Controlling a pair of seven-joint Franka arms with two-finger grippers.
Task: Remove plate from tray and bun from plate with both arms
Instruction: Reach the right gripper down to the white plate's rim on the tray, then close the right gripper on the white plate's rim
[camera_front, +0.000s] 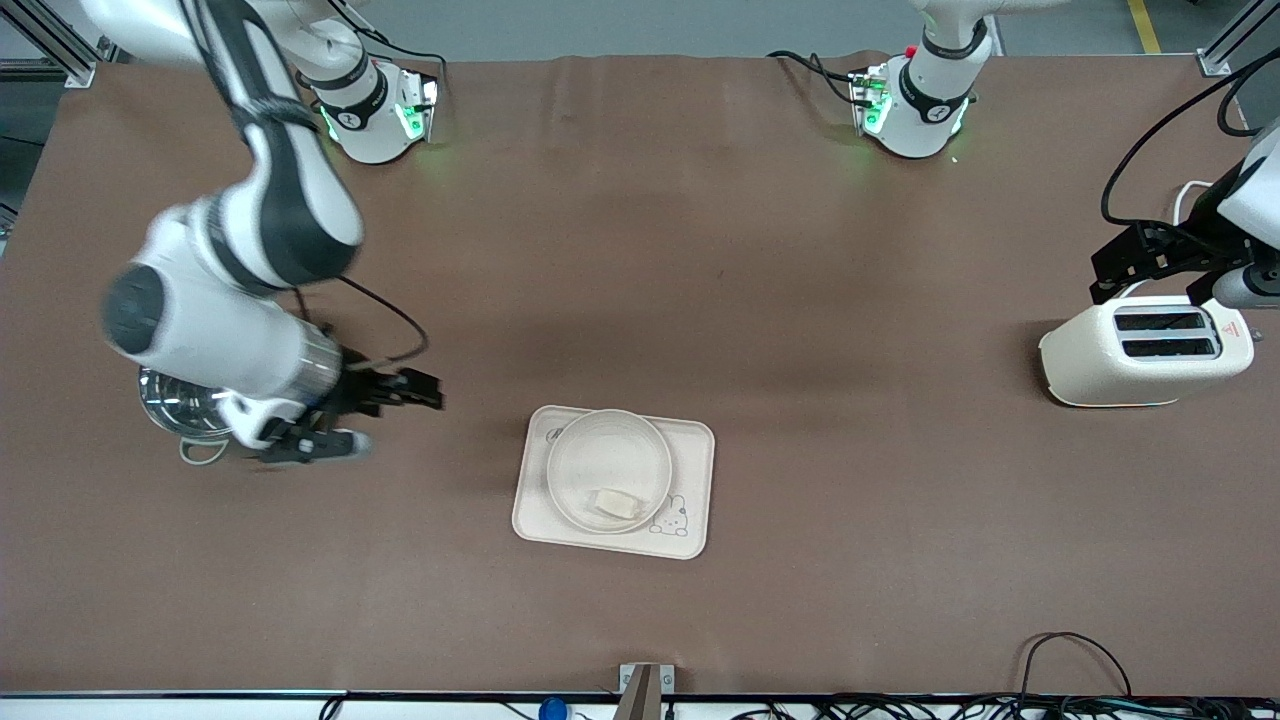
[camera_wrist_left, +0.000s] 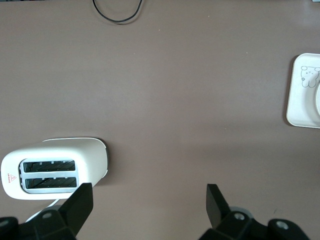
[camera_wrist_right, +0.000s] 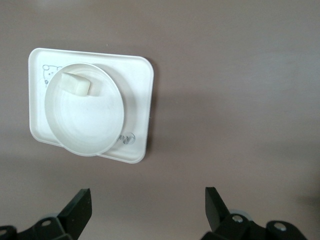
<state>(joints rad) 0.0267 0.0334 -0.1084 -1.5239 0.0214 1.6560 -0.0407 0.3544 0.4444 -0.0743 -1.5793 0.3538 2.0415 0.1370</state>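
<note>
The round cream-white plate (camera_front: 600, 450) sits on the rectangular rabbit tray (camera_front: 692, 470) in the middle of the table, nearer the front camera. The bun (camera_front: 618, 502) lies in the plate, at its edge nearest the camera. The right wrist view shows the plate (camera_wrist_right: 85, 120), bun (camera_wrist_right: 75, 84) and tray (camera_wrist_right: 137, 100). My right gripper (camera_front: 390, 418) is open and empty over bare table, beside the tray toward the right arm's end (camera_wrist_right: 146, 196). My left gripper (camera_front: 1110, 280) is open and empty above the table beside the toaster (camera_wrist_left: 148, 195).
A white two-slot toaster (camera_front: 1145, 350) stands at the left arm's end and shows in the left wrist view (camera_wrist_left: 52, 167). A shiny metal pot (camera_front: 180, 405) lies under the right arm. Cables run along the table's near edge (camera_front: 1070, 650). The tray's corner shows in the left wrist view (camera_wrist_left: 300, 100).
</note>
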